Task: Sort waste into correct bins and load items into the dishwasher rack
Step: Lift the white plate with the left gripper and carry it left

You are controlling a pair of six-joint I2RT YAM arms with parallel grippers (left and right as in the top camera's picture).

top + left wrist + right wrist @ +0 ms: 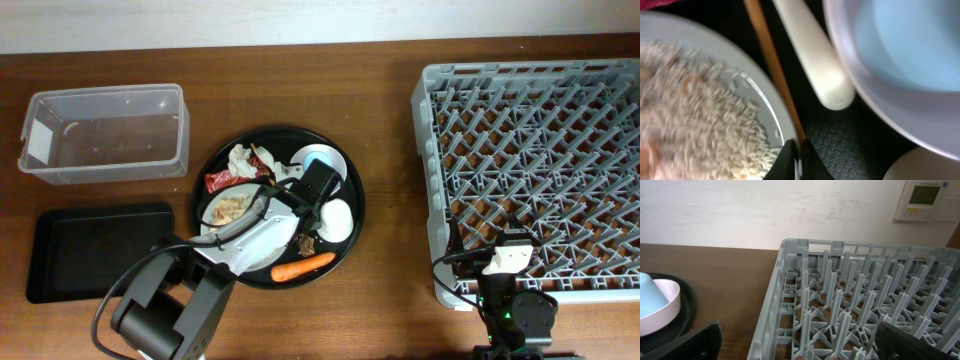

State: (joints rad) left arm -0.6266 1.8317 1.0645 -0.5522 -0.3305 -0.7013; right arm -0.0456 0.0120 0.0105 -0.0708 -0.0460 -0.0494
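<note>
My left claw (799, 162) is pinched shut at the rim of the plate (760, 92), beside the rice (700, 115). I cannot tell if it holds anything. My right claw (800, 347) gapes empty by the rack (790, 250), probably ready for dishes.

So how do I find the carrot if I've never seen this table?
Find the big round black tray left of the grey dishwasher rack. On its edge nearest the robot, beside the pale grey plate, lies the carrot. It is the only long, bright orange thing there.
</note>
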